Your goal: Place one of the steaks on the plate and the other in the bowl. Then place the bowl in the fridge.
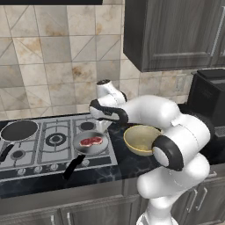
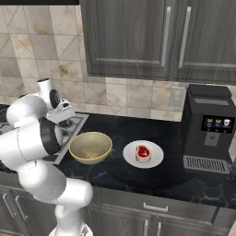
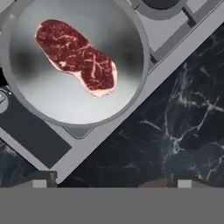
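Steak number one [image 2: 143,153] already sat on the white plate [image 2: 156,162], which rested on the dark counter [image 2: 138,184] between the bowl [image 2: 90,147] and the coffee machine [image 2: 208,129], so we judged the first placement done. The second steak [image 3: 77,56] lay flat in the grey frying pan [image 3: 52,107] on the stove [image 1: 44,149], in the middle of the pan. We held our gripper [image 3: 109,181] above the edge of the stove where it met the counter, just beside the pan and not yet over the meat, with its fingers spread wide and nothing between them; that suited a reach down onto a flat slab. The bowl stood empty on the counter just beside the stove, near the pan, which we took as convenient: a short carry would bring the meat across. Our next move, as we judged it, called for shifting the hand over the pan and lowering onto the steak.
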